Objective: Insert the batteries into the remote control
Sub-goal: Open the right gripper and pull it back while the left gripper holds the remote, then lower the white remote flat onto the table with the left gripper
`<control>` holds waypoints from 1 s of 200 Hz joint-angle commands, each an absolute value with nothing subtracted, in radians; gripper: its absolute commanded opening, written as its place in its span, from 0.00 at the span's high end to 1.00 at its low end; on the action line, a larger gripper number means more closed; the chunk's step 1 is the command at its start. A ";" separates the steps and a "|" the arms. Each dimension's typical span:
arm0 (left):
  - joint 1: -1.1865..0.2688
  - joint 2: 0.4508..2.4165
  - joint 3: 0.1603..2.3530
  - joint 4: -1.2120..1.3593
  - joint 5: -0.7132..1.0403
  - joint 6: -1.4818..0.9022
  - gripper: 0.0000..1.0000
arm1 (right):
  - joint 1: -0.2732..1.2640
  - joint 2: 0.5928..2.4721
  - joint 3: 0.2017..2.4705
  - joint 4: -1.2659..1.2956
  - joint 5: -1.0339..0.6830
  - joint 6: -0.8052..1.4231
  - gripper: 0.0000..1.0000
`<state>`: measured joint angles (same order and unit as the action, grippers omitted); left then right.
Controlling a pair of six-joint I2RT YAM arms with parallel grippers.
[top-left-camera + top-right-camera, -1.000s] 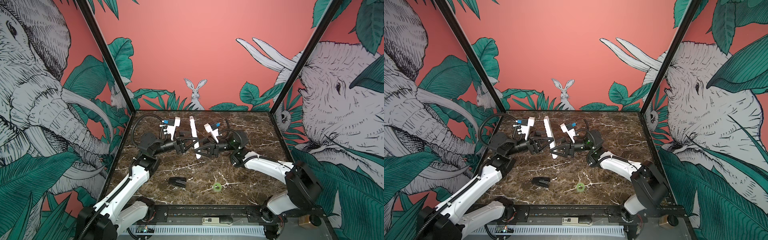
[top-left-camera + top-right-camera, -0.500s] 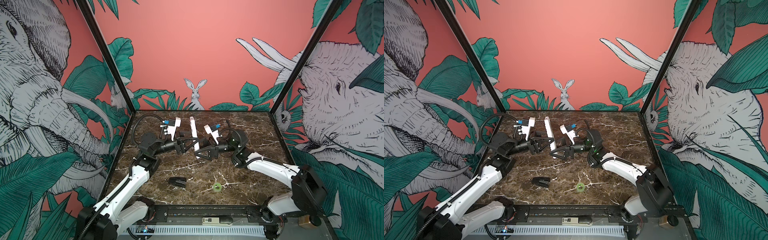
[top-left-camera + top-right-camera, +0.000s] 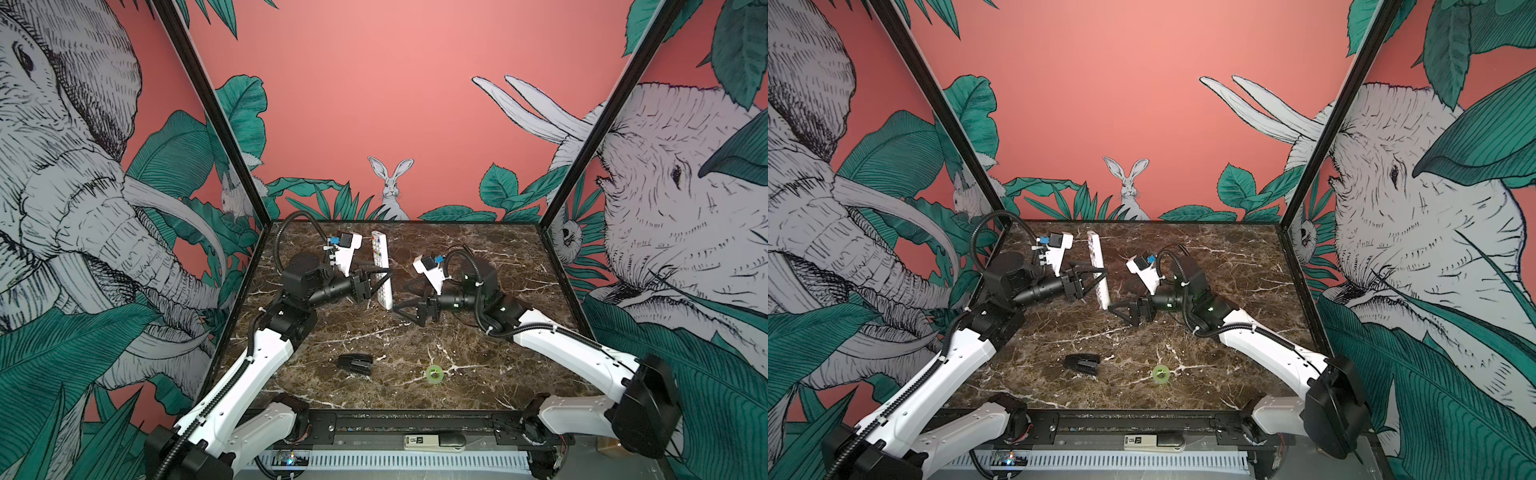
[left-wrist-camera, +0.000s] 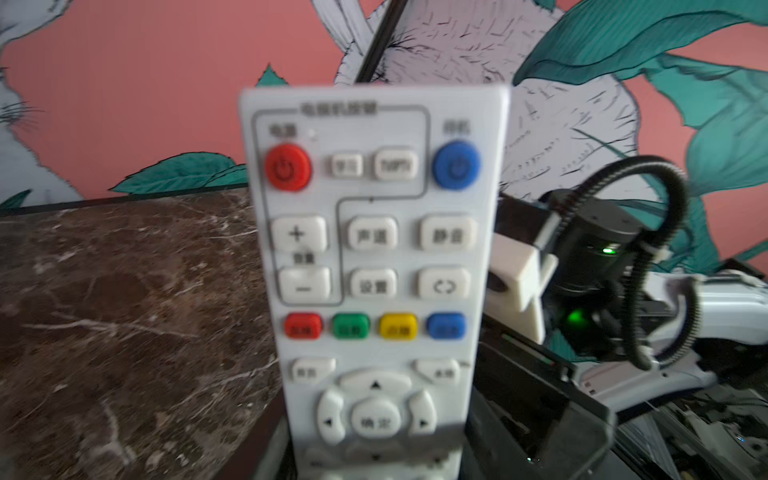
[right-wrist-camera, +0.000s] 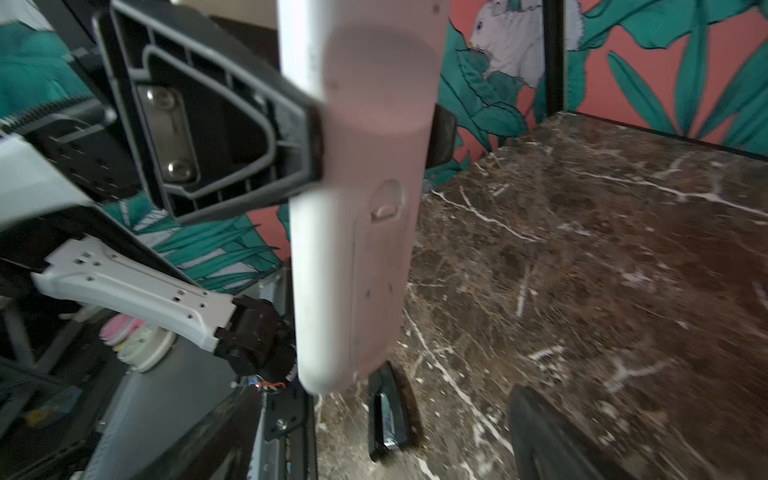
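Remote control (image 3: 381, 259) held on end over the worktop (image 3: 490, 340), left end effector (image 3: 380, 282) clamped across its narrow edges near the middle. Right end effector (image 3: 402, 296) hangs wide open and empty just beside the lower end. Looks light, stiff, slick plastic: grip the edges, clear of the back cover (image 5: 376, 270).

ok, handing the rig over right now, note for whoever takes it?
Left gripper: jaws shut on the remote, held on end, buttons toward its wrist camera.
Right gripper: jaws open, empty, close beside the remote's lower end.
Batteries: none in view; back cover looks closed.
Done: cannot tell if any are loaded. Left: locate batteries, check compartment.
Stapler and green tape ring lie on the table.
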<state>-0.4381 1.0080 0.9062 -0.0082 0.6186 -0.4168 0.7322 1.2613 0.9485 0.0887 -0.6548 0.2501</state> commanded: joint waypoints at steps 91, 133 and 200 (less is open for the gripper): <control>-0.439 1.205 1.041 -0.504 0.092 -0.318 0.89 | 0.728 1.222 0.954 -0.199 -0.179 0.088 0.04; -0.440 1.276 1.031 -0.519 0.007 -0.350 0.86 | 0.728 1.226 0.942 -0.236 -0.089 0.079 0.02; -0.440 1.417 1.034 -0.480 -0.002 -0.394 0.85 | 0.729 1.249 0.922 -0.249 -0.004 0.073 0.00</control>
